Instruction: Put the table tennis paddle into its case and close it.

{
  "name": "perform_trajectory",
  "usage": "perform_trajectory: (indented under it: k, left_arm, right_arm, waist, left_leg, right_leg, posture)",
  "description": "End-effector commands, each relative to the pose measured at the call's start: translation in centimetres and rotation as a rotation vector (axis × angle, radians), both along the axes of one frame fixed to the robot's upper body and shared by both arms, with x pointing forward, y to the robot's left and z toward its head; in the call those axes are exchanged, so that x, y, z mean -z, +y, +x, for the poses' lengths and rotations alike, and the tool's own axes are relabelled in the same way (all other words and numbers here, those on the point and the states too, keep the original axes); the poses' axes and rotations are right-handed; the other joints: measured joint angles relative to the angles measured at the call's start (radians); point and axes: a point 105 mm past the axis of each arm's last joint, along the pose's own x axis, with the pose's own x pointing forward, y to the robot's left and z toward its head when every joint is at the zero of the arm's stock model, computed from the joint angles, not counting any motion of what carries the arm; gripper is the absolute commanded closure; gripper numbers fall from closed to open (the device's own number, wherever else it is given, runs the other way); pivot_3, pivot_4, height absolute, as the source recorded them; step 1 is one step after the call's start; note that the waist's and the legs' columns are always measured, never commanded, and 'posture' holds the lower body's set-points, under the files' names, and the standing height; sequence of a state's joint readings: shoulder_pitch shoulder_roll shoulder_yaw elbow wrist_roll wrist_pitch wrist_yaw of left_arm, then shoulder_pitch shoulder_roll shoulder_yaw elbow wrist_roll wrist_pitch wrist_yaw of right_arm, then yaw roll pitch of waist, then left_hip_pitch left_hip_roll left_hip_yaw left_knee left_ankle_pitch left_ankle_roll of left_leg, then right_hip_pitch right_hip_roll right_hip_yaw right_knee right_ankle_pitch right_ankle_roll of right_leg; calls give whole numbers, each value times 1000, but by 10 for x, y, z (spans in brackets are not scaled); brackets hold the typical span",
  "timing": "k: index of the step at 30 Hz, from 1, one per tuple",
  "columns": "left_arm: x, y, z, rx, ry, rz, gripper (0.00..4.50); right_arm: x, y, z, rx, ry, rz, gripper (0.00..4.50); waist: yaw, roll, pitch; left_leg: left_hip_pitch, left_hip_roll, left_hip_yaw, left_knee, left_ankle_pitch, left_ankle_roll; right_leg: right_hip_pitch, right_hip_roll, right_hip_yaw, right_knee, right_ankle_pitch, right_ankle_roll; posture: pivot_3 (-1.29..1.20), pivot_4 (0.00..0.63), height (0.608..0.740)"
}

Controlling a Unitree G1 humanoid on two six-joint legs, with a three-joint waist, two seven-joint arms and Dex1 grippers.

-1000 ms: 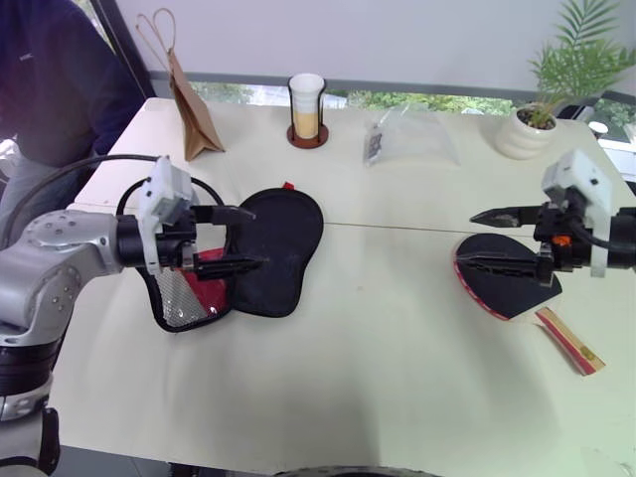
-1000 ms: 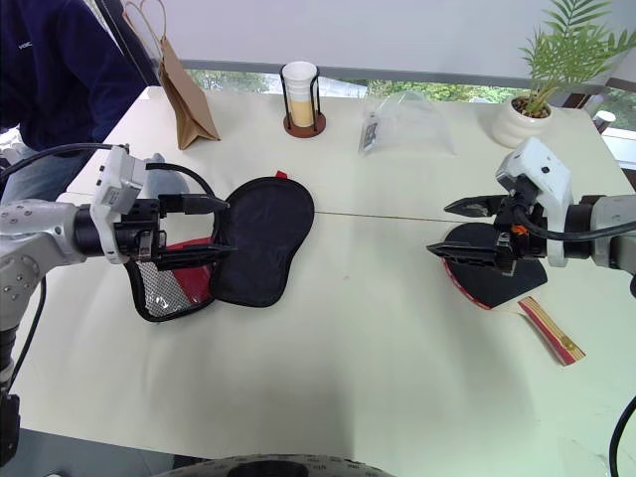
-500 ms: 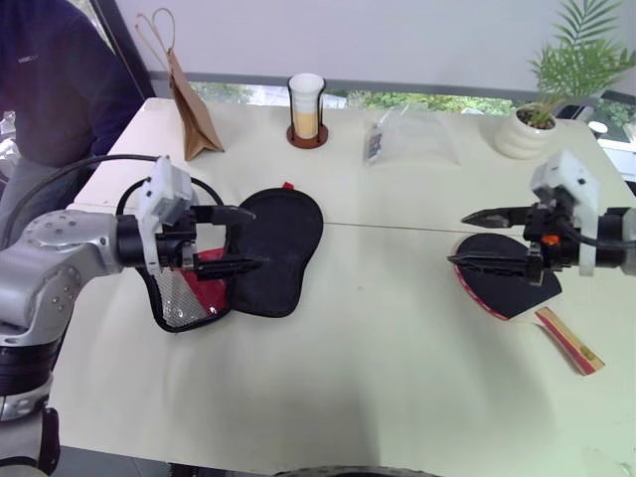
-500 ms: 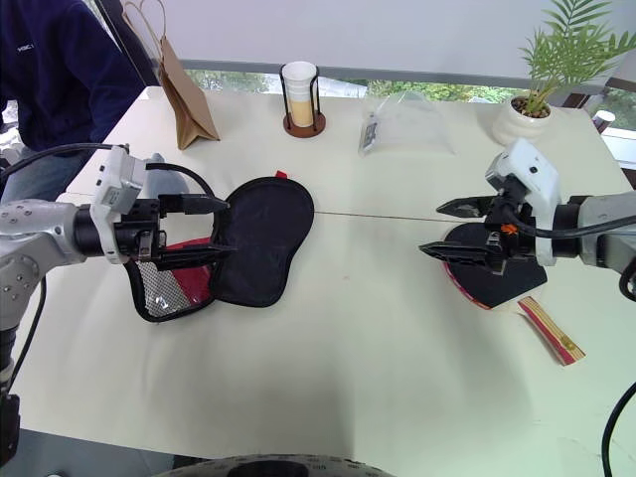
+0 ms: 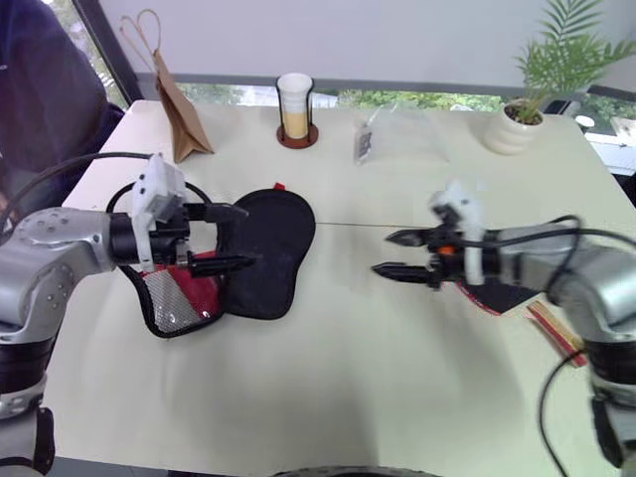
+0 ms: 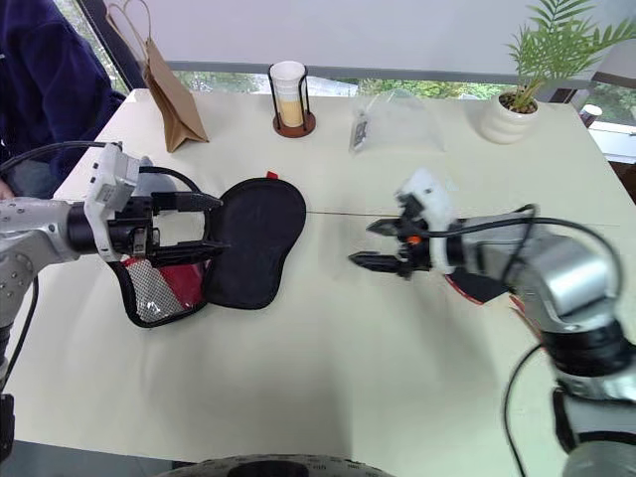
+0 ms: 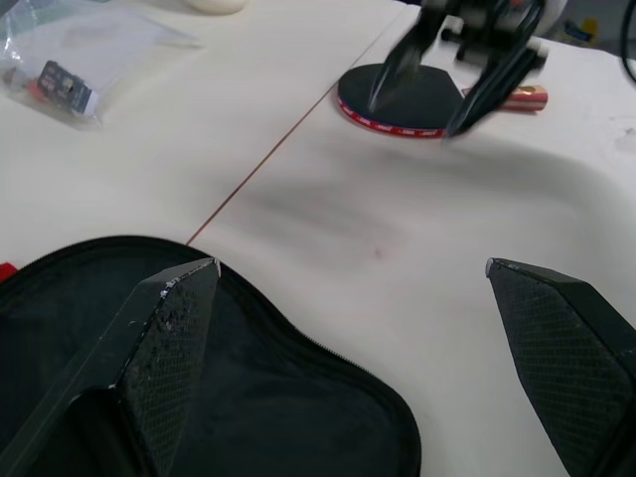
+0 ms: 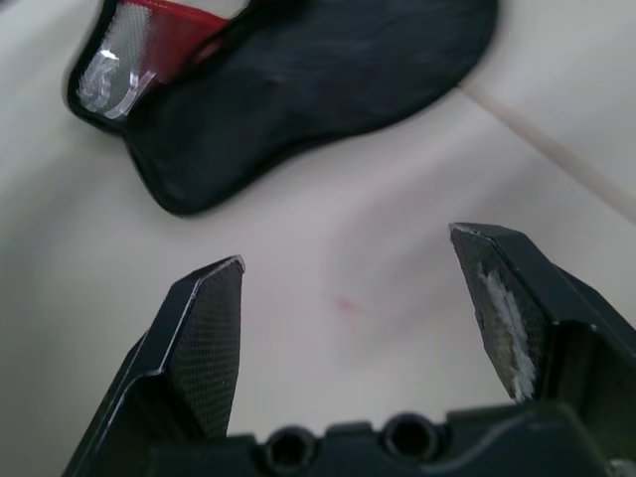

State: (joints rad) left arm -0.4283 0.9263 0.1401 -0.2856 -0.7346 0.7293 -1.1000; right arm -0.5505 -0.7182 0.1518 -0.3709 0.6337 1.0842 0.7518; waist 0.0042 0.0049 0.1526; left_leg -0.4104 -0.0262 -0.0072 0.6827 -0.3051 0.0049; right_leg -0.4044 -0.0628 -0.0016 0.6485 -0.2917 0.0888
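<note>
The case lies unzipped near the worktop's left edge. The left tool hovers over it, fingers apart, empty. The paddle lies near the right edge, behind the right tool, also apart and empty.

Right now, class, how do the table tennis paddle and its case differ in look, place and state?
The case lies open on the robot's left, under the open left gripper; the table tennis paddle lies flat on the right, behind the open, empty right gripper. The case is soft fabric with a red panel and mesh; the paddle is rigid, red-edged, with a wooden handle. Both are black, paddle-shaped and rest on the table.
</note>
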Motion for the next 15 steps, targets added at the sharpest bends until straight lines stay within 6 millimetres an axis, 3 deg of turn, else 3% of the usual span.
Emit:
perform_trajectory:
  k: [1,5,15]
  left_arm:
    - [-13,6,-2,-14,-59,13,0]
    - [-12,6,-5,-17,-52,22,0]
    - [-9,6,-12,-32,-40,27,0]
  right_arm:
    - [18,30,5,2,48,-16,900]
    - [40,60,8,-2,98,-38,900]
    - [60,114,25,-3,120,-59,900]
  waist:
    - [-1,0,0]
    - [0,0,0]
    - [-23,-1,0]
  left_leg:
    - [0,0,0,0,0,0]
    - [0,-1,0,0,0,0]
    - [0,-1,0,0,0,0]
  right_leg:
    - [0,0,0,1,0,0]
    - [0,0,0,1,0,0]
    - [-1,1,0,5,0,0]
  posture:
    - [0,150,740]
    - [0,150,740]
    - [0,150,740]
